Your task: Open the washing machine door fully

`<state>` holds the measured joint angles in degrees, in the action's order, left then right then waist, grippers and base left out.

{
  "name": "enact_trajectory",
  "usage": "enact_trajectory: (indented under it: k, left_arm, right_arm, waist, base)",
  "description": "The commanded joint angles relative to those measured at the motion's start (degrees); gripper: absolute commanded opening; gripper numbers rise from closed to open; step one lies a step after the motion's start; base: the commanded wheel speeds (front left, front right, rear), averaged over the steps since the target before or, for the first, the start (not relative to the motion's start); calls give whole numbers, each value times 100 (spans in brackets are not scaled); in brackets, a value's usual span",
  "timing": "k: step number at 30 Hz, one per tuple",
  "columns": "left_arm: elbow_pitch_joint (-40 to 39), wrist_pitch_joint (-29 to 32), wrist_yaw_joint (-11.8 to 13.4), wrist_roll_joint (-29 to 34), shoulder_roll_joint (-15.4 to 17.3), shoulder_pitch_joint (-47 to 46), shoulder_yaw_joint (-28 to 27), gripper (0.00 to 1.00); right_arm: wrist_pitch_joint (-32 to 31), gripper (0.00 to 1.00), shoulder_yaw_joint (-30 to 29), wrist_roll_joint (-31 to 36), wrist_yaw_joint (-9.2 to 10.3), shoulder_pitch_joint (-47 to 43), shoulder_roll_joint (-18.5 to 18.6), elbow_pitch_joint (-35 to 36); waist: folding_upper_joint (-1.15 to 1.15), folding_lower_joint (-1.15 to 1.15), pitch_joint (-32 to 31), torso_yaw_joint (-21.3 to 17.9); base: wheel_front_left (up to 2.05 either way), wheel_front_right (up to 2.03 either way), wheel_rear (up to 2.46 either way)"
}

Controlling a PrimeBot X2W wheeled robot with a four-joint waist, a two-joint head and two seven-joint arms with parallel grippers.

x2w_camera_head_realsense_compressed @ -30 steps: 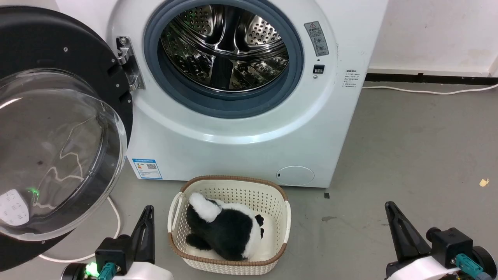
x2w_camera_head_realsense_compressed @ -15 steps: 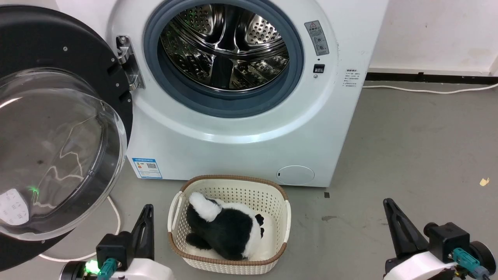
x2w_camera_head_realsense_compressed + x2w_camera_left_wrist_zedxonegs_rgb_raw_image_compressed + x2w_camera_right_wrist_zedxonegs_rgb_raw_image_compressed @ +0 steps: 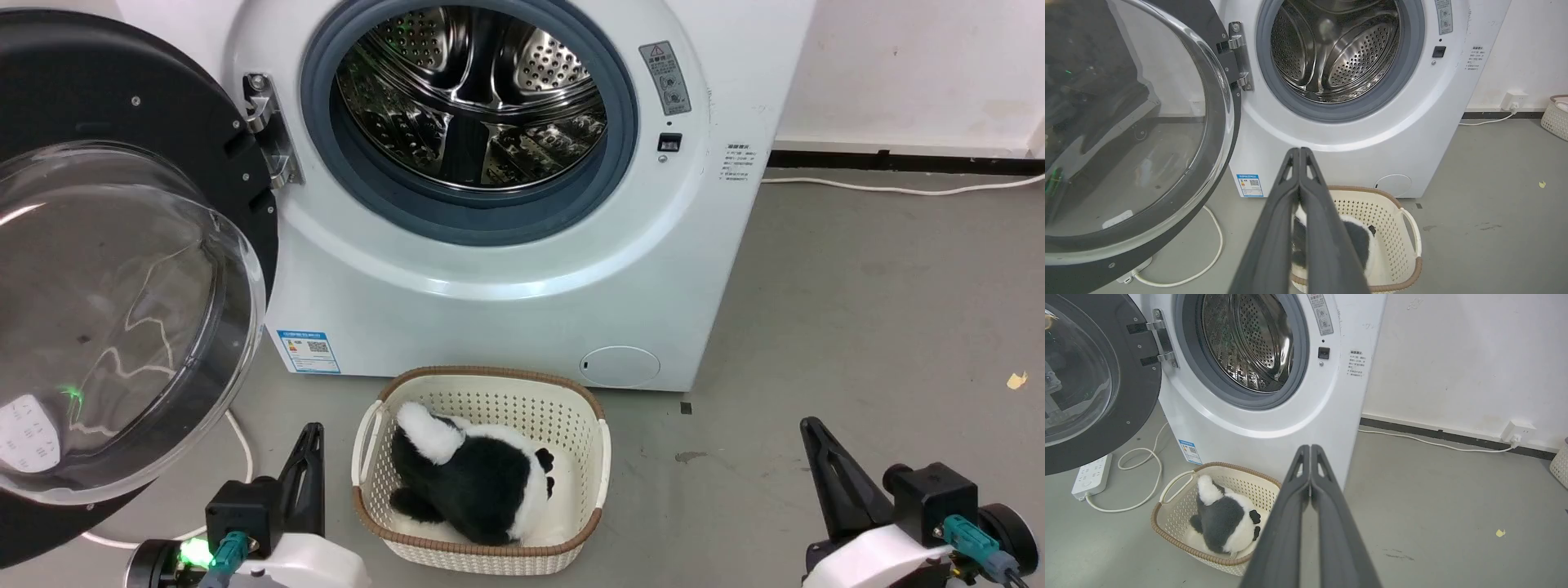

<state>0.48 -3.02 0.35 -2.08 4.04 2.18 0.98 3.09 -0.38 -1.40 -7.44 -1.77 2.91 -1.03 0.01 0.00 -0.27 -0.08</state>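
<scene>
The washing machine door [image 3: 122, 278] stands swung wide open to the left of the machine, hanging from its metal hinge [image 3: 265, 131]. Its clear bulging glass bowl faces out towards the robot and its black rim reaches down close to the floor [image 3: 857, 327]. The steel drum [image 3: 469, 98] lies exposed inside its grey seal.

The left end effector [image 3: 312, 433] sits low at the lower left, just right of the door's bottom edge and apart from it. In the left wrist view its two dark fingers [image 3: 1286, 212] are pressed together with nothing between them. The right end effector [image 3: 808, 426] is low at the lower right, well apart from the machine, and is likewise closed and empty.

Between them, a cream wicker-rimmed basket [image 3: 490, 374] sits on the floor in front of the machine, with a black-and-white plush toy [image 3: 469, 482] lying in it. A white power strip [image 3: 1092, 475] lies on the floor under the door
</scene>
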Motion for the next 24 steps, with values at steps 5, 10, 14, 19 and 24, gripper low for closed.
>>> enact_trajectory:
  k: [5, 10, 14, 19, 24]
  left_arm:
    - [-22, 79, -14, 83, -55, -129, -38, 0]
    - [-29, 138, -19, 116, -71, -153, -54, 0]
    - [-34, 185, -24, 143, -84, -171, -67, 0]
    - [-41, 243, -29, 175, -100, -195, -82, 0]
    - [-46, 290, -34, 202, -113, -214, -95, 0]
  right_arm:
    - [-86, 0, 15, 63, -4, 110, -2, 58]
    - [-145, 0, 21, 83, -4, 128, -3, 70]
    - [-192, 0, 26, 99, -4, 142, -3, 79]
    - [-250, 0, 32, 120, -4, 159, -3, 91]
    - [-297, 0, 37, 136, -4, 173, -3, 100]
  waist:
    - [-1, 0, 6, 2]
    - [-1, 0, 12, 4]
    - [-1, 0, 16, 5]
    - [-1, 0, 21, 7]
    - [-1, 0, 26, 8]
  base:
    - [0, 0, 0]
    - [0, 0, 0]
    - [0, 0, 0]
    - [0, 0, 0]
    - [0, 0, 0]
